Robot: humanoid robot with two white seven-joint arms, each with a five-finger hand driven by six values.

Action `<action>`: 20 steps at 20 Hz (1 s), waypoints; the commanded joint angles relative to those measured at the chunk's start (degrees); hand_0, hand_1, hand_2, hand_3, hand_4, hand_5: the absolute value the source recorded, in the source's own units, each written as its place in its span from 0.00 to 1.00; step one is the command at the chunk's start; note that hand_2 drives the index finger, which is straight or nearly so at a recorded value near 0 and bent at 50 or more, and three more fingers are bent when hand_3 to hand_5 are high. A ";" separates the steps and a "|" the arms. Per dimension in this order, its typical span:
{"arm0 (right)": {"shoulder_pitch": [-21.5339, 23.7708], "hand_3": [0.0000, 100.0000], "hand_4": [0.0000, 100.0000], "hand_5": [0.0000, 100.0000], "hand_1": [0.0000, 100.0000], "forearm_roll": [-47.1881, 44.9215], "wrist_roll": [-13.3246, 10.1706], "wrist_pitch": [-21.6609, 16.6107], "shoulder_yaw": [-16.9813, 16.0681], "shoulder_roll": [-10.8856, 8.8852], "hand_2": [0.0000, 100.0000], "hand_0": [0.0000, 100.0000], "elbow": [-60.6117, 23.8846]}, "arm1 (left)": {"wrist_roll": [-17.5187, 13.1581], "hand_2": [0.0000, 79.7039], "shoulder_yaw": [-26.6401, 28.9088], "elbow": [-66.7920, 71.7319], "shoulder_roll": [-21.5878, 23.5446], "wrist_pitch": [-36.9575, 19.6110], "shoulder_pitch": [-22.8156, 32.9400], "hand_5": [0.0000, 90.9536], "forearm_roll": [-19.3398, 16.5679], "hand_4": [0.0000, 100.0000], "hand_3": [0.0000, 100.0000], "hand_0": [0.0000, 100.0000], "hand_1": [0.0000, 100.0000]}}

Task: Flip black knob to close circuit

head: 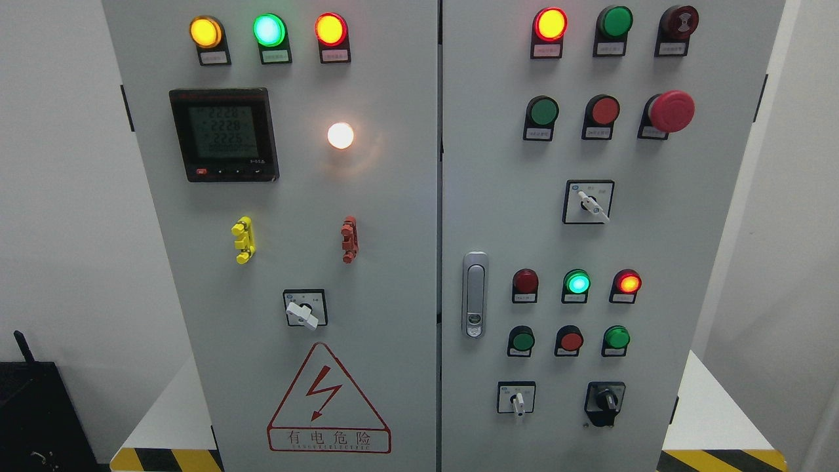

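- The black knob (pixel 605 400) sits at the lower right of the cabinet's right door (pixel 688 262), on a black-edged light plate; its handle points roughly straight up and down.
- Just left of it, in the same row, is a white selector switch (pixel 518 401) in a black-edged square, its lever pointing down.
- Above this row are three push buttons: green (pixel 522 341), red (pixel 571 341) and a brighter green (pixel 616 338).
- Above those are three lamps: a dark red one (pixel 526 281), a lit green one (pixel 577 283) and a lit red-orange one (pixel 628 282).
- Higher, a second white switch (pixel 590 203) has its lever slanted to the lower right.
- Near the top right a large red mushroom button (pixel 670 111) sticks out, beside a red button (pixel 604 111) and a green button (pixel 543 111).
- A grey door latch (pixel 474 294) stands upright at the right door's left edge.
- On the left door (pixel 393 262) there is a digital meter (pixel 224 134) showing digits, a glowing white lamp (pixel 340 136), yellow (pixel 244 239) and red (pixel 349 239) clip-like fittings, another white switch (pixel 303 313), and a red triangular warning sign (pixel 328 403) with a lightning bolt.
- Along that door's top are lit yellow (pixel 205 32), green (pixel 269 30) and red (pixel 330 29) lamps.
- Neither robot hand shows here, so I cannot tell whether either is released, clenched or grasping anything.
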 commanded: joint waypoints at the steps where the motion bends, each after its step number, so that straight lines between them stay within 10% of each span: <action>1: 6.97 0.04 0.02 0.00 0.00 -18.68 2.94 -0.08 -9.02 0.85 0.00 0.00 -6.82 | -0.02 0.00 0.62 -1.93 -0.02 0.00 1.93 0.00 0.44 0.03 0.05 0.00 0.00; 20: 15.33 0.03 0.02 0.00 0.00 -18.78 10.86 -2.63 -7.26 3.31 0.00 0.00 -6.73 | -0.02 0.00 0.62 -1.93 0.07 0.00 1.93 0.00 0.44 0.03 0.05 0.00 0.00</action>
